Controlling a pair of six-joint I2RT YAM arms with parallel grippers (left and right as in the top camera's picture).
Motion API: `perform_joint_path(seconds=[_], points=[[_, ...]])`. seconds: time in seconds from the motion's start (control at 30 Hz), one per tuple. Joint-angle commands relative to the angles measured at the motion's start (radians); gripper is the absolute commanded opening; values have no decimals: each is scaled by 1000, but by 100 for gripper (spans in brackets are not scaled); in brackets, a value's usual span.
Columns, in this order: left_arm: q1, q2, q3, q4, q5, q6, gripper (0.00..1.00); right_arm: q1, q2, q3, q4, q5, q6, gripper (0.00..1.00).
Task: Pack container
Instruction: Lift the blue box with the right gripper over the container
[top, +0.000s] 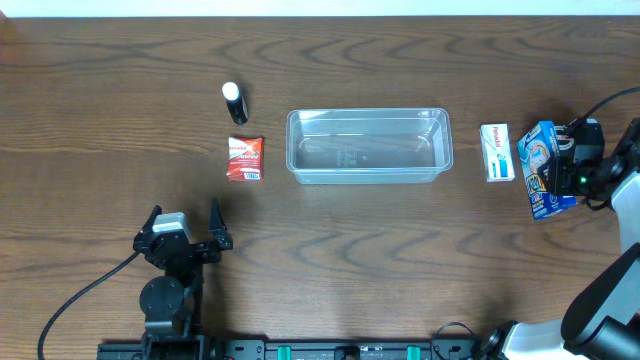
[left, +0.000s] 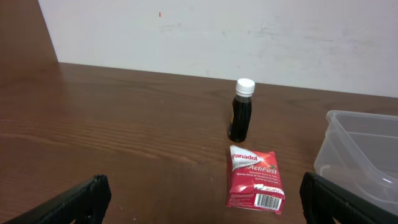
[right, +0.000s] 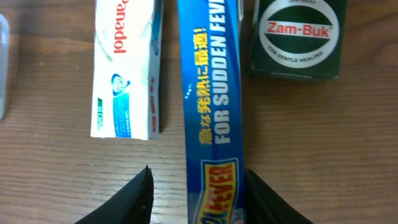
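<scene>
The brown wooden surface (top: 100, 100) has a clear container (top: 400, 135) lying in the middle. To its left lie a red Panadol packet (top: 245, 159) and, further back, a small dark bottle (top: 234, 102) with a white cap, standing up. To its right lie a white Panadol box (top: 497, 152), a blue box (top: 541, 170) and a green Zam-Buk box (right: 297, 37), side by side.

The left arm (top: 165, 298) sits at the lower left of the overhead frame. The left gripper (top: 185, 210) points up-frame, jaws spread wide. The right arm (top: 600, 290) rises along the right edge, and the right gripper (top: 565, 160) points left, jaws partly apart.
</scene>
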Motion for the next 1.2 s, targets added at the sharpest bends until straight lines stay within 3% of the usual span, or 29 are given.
perform_joint_path(seconds=[0.0,0.23,0.53,0.83,1.17], points=[[5,0,-24,-30,-8,10,98,17,3,18,1,25,-1,41],[5,0,-24,-30,-8,10,98,30,3,26,10,24,0,26],[5,0,-24,-30,-8,10,98,36,-5,68,-6,24,26,21],[5,0,-24,-30,-8,10,98,47,-5,204,-129,21,74,18],[5,0,-24,-30,-8,10,98,259,-5,457,-214,46,68,17]])
